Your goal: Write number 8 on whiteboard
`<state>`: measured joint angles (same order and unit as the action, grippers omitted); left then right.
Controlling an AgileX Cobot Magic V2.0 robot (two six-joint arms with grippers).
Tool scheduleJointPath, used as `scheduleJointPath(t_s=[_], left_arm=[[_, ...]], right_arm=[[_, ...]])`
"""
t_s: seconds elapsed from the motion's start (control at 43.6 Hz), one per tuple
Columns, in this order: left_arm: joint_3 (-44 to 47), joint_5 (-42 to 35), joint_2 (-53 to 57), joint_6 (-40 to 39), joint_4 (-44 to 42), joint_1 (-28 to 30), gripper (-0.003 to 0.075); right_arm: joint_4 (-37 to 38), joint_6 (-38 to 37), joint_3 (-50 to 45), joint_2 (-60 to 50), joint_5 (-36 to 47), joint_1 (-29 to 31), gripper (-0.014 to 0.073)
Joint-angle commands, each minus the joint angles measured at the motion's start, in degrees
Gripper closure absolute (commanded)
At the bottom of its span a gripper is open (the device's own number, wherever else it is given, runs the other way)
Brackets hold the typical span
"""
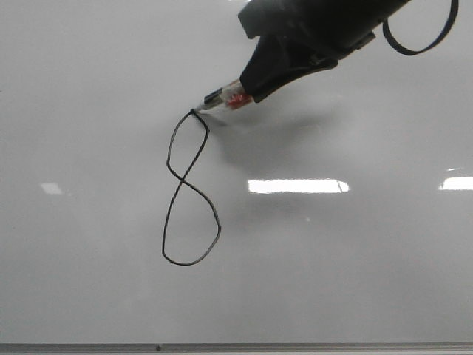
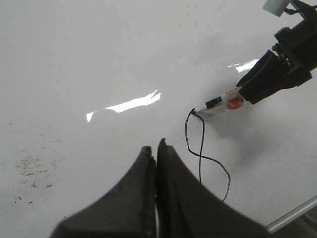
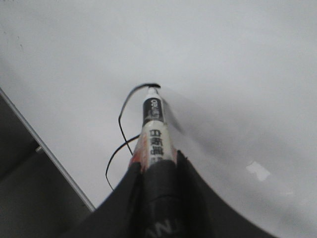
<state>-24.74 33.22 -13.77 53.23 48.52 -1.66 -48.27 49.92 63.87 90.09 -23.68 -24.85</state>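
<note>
Number 8 point(image 1: 189, 194), a thin black hand-drawn figure, sits on the glossy pale grey-white whiteboard point(image 1: 89, 111), a white marker pen point(image 1: 222, 100) touching its top, clamped in the black right gripper point(image 1: 255, 87), while the left gripper point(image 2: 156, 153) hovers nearby, jaws pressed together, empty.

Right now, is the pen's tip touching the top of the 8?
Touching. In the front view the marker tip meets the top of the number 8 with no gap. The right wrist view shows the same; the right hand grips it.

Matte blk tapered jaws; blk cable loop point(image 1: 421, 37)
</note>
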Motion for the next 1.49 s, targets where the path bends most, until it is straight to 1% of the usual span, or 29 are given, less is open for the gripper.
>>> scheduleJointPath(t_s=[0.0,0.092,0.207,0.321,0.367,0.436,0.482,0.528,0.597,0.62,0.689,0.826,0.872,0.941,1.033,1.148,1.285,1.469], left_arm=[[-1.5,-3.4,-0.6,-0.5,2.0,0.2,0.0739],[-1.5,-3.4,-0.6,-0.5,2.0,0.2,0.0739],[-2.0,-1.3,-0.8,-0.5,1.8,0.2,0.0738],[-5.9,5.3,-5.7,4.5,0.5,0.2,0.0733],[-7.9,7.5,-9.2,8.6,0.5,0.2,0.0711],[-12.1,10.9,-15.2,14.8,0.5,0.2,0.0645],[-14.8,13.5,-19.0,18.1,0.5,0.2,0.0577],[-17.2,15.2,-22.6,20.0,0.9,-0.7,0.049],[-19.7,16.5,-27.0,22.1,0.9,-3.0,0.0409],[-20.3,16.4,-28.2,22.7,0.9,-4.3,0.0402],[-21.3,14.9,-31.5,23.3,-0.9,-8.9,0.0403],[-21.6,8.5,-35.6,21.3,-9.8,-20.6,0.0403],[-21.6,6.6,-36.2,20.9,-11.2,-24.1,0.0403],[-21.6,4.9,-36.3,20.9,-11.3,-27.2,0.0403],[-21.6,4.4,-36.3,20.5,-11.3,-29.2,0.0403],[-21.6,5.3,-36.3,19.9,-11.3,-29.6,0.0404],[-21.6,6.7,-36.3,19.9,-11.3,-29.6,0.041],[-21.6,8.1,-36.3,19.9,-11.3,-29.6,0.0489]], right_arm=[[-1.3,0.0,3.6,-1.6,1.5,-1.0,0.0652],[-1.1,1.0,3.9,-3.4,-3.1,-2.4,0.0652],[1.3,5.1,3.9,-6.6,-9.0,-4.7,0.0652],[8.1,9.0,4.5,-9.2,-13.0,-7.8,0.0652],[11.7,9.1,5.6,-9.7,-14.5,-9.1,0.0652],[16.6,9.1,7.4,-9.9,-17.3,-10.9,0.0652],[19.2,9.1,8.8,-10.1,-18.6,-12.3,0.0652],[20.2,9.1,9.9,-10.1,-19.6,-13.5,0.0652],[20.5,9.1,11.3,-10.2,-20.5,-15.0,0.0652],[20.5,9.1,11.7,-10.2,-20.6,-15.4,0.0652],[20.5,9.1,12.7,-10.2,-20.7,-16.7,0.0652],[20.5,9.1,13.7,-10.2,-21.4,-19.6,0.0652],[20.5,9.1,13.7,-10.2,-21.7,-20.5,0.0652],[20.5,9.1,13.7,-10.2,-21.9,-21.6,0.0652],[20.5,9.1,13.7,-10.2,-21.6,-23.1,0.0652],[20.5,9.1,13.7,-10.2,-21.4,-24.9,0.0652],[20.5,9.1,13.7,-10.2,-20.5,-25.5,0.0652],[20.5,9.1,13.7,-10.3,-20.1,-25.5,0.0652]])
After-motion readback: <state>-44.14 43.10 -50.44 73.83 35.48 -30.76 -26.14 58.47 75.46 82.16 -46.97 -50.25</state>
